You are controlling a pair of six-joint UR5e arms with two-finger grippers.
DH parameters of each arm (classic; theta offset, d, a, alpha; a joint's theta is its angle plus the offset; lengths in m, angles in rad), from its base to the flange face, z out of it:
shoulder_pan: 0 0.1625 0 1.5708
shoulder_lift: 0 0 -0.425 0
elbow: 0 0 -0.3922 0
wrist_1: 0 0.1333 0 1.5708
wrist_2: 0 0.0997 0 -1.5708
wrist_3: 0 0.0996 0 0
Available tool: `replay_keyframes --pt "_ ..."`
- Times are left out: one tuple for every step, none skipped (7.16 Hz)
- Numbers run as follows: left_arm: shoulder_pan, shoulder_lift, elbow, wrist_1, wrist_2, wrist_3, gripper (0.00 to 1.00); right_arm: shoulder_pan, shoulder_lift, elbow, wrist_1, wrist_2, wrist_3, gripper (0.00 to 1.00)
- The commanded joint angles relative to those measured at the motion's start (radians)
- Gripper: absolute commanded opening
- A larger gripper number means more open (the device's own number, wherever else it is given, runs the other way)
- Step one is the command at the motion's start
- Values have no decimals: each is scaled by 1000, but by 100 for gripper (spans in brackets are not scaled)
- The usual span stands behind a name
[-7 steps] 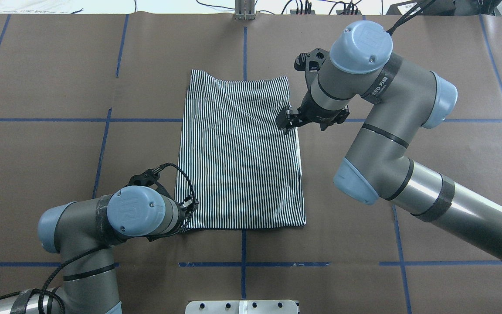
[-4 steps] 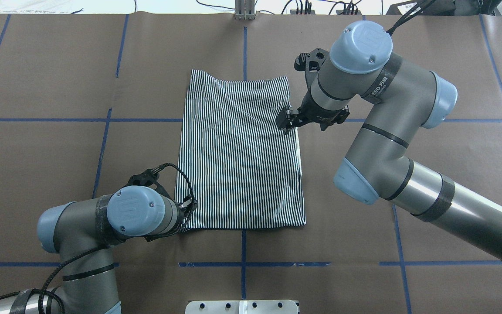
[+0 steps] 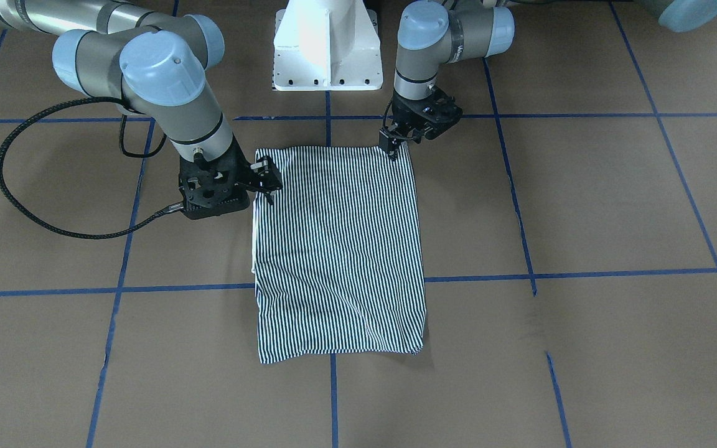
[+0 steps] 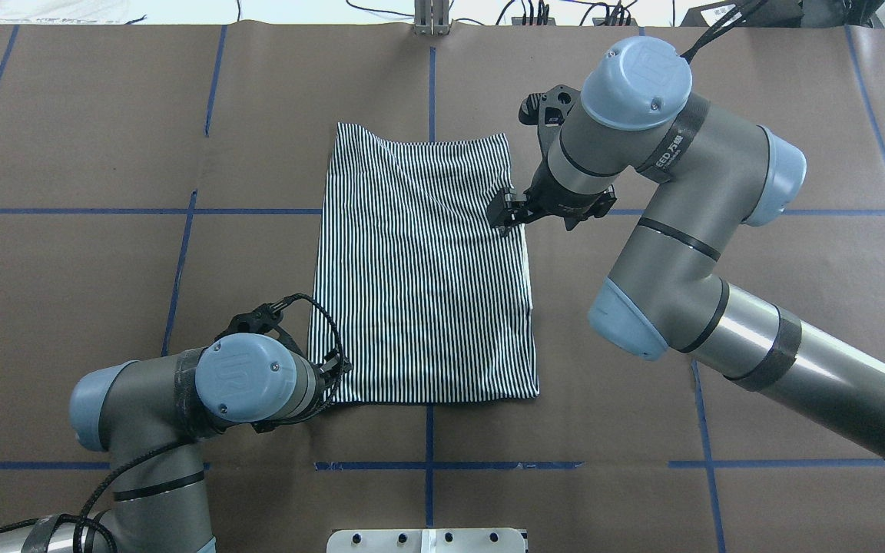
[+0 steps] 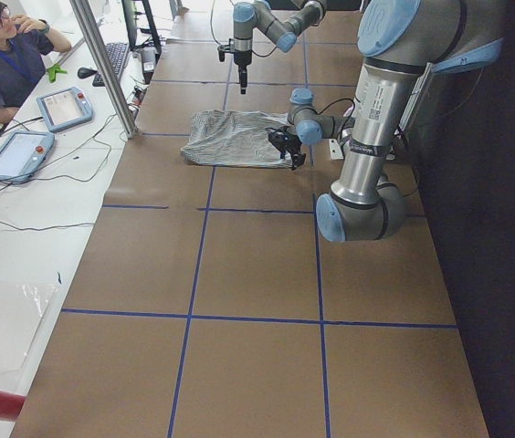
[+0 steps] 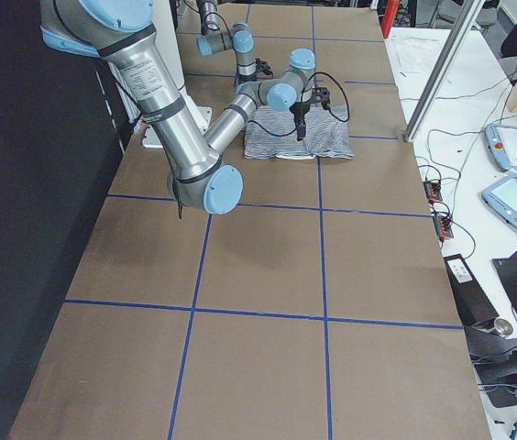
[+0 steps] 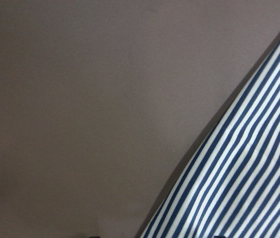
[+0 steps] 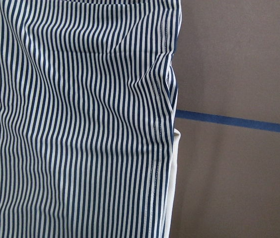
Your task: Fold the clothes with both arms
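The clothes (image 4: 423, 269) are one navy-and-white striped shirt, lying flat as a folded rectangle in the middle of the brown table (image 4: 66, 269). A thin cream edge (image 8: 175, 173) peeks out along its right side. My left gripper (image 4: 335, 367) hovers at the shirt's near left corner (image 3: 389, 146); the left wrist view shows only striped cloth (image 7: 244, 173) and bare table, with nothing held. My right gripper (image 4: 505, 211) sits over the right edge (image 3: 266, 180), its fingers apart and holding nothing. The collar and placket are hidden.
Blue tape lines (image 4: 181, 253) grid the table. The white pedestal base (image 3: 327, 56) stands at the robot's edge. In the exterior left view a seated person (image 5: 2, 55), tablets (image 5: 64, 107) and a metal post (image 5: 102, 64) line the far side.
My left arm has shifted slightly toward the near edge, bringing its gripper lower along the shirt's near left corner. The right arm and the shirt have not moved.
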Motion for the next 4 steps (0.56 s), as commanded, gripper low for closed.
replay_keyframes --pt "2 -5 0 2 0 -8 44 0 0 0 0 1 0 100" --pt "2 -5 -1 5 0 -10 15 0 1 2 0 1 0 100" --pt "2 -5 -1 5 0 -7 0 0 1 2 0 1 0 100" --pt "2 -6 -1 6 -2 -2 0 0 1 2 0 1 0 100"
